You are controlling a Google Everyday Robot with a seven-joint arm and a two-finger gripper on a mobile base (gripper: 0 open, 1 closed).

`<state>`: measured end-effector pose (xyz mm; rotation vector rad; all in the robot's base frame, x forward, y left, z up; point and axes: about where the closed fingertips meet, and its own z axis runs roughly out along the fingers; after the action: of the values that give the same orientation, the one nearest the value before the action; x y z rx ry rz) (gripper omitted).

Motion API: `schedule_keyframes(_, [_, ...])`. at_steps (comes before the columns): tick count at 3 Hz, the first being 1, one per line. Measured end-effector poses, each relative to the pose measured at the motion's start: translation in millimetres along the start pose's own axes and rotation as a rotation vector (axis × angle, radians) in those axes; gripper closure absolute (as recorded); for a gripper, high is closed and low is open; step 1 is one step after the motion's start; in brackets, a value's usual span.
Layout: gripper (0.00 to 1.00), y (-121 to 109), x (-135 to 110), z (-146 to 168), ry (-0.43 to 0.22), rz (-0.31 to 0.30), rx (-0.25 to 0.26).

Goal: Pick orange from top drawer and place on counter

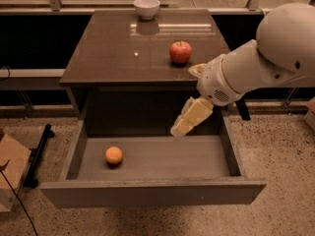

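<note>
Hovering above the open top drawer's (152,192) far right is the end effector (179,129); it is fully open. The orange (113,155) lies at the drawer's left, well apart from it.

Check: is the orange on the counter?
No: the orange lies at the left in the drawer, apart from the gripper above its right half.

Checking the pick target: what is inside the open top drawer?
A small round pale-orange fruit lies on the wide grey drawer's floor, left of middle. The cream gripper hangs above the right rear, covering some floor there.
</note>
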<state>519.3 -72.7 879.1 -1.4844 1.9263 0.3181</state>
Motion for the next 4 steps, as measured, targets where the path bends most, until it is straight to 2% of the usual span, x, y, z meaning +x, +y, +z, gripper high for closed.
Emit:
schedule_keyframes(1, [0.0, 1, 0, 0, 0.002, -0.001, -0.001])
schedule_keyframes(2, [0.0, 9, 5, 39, -0.007, 0.04, -0.018])
schedule_keyframes(3, [0.0, 12, 10, 77, -0.048, 0.083, -0.013])
schedule_keyframes(4, [0.0, 19, 13, 117, -0.101, 0.129, -0.037])
